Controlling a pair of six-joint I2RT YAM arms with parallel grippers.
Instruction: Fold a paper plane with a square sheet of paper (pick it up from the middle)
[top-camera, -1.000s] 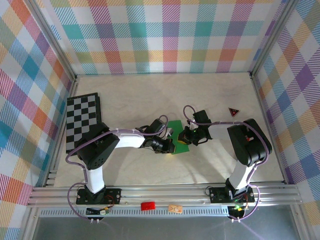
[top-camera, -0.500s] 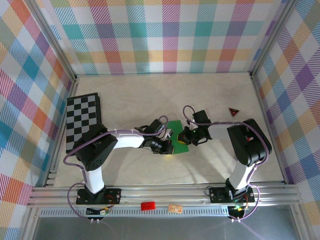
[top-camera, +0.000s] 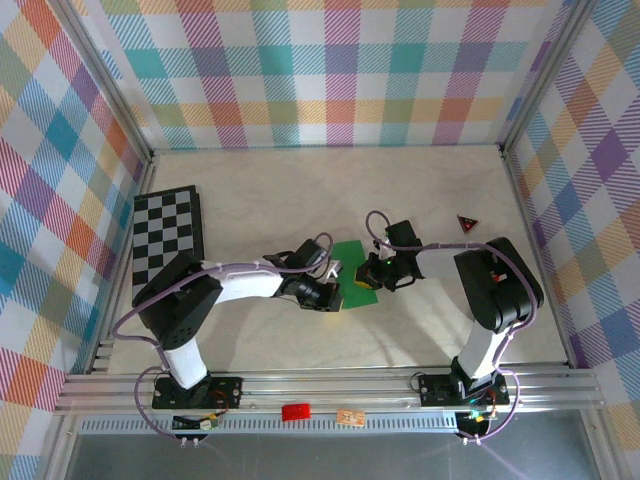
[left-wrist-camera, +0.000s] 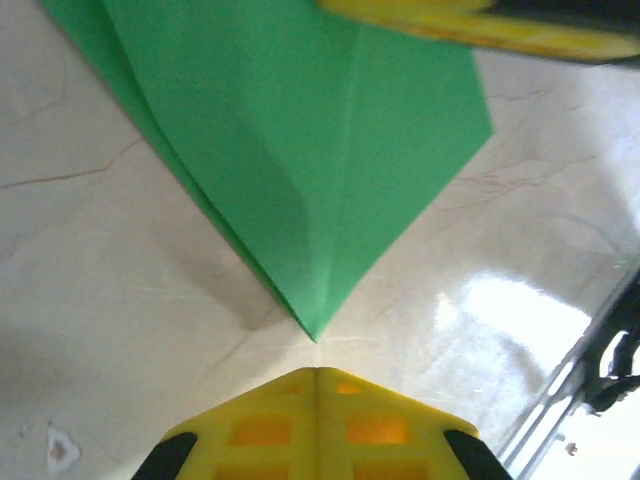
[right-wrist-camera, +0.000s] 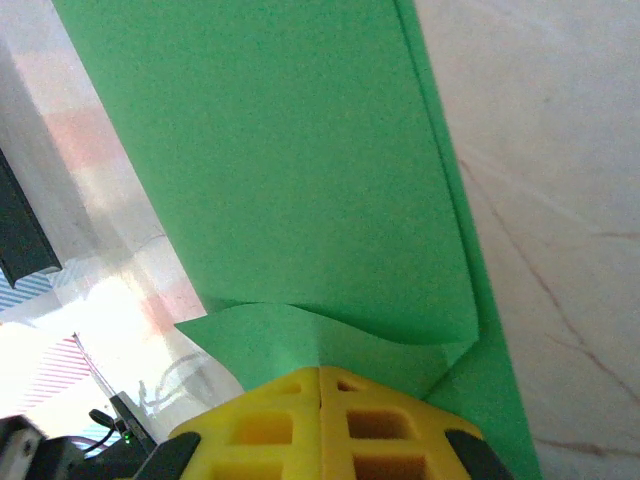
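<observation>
One square sheet of paper (top-camera: 350, 252), bright green, partly folded, flat mid-tabletop (top-camera: 300, 190). Two claws, both closed: left claw (left-wrist-camera: 318, 385) low, just short of its pointed corner; right claw (right-wrist-camera: 320, 385) at its curled flap. Left arm (top-camera: 245, 283) and right arm (top-camera: 495, 280) bent in toward it. One chessboard (top-camera: 165, 240) far left, one red-and-black triangle (top-camera: 467, 224) far right

Left arm (top-camera: 248, 283) and right arm (top-camera: 495, 290): white links, black joints, lilac cables (top-camera: 375, 213) looping behind yellow, square-pocketed plastic fingers (left-wrist-camera: 262, 430).
</observation>
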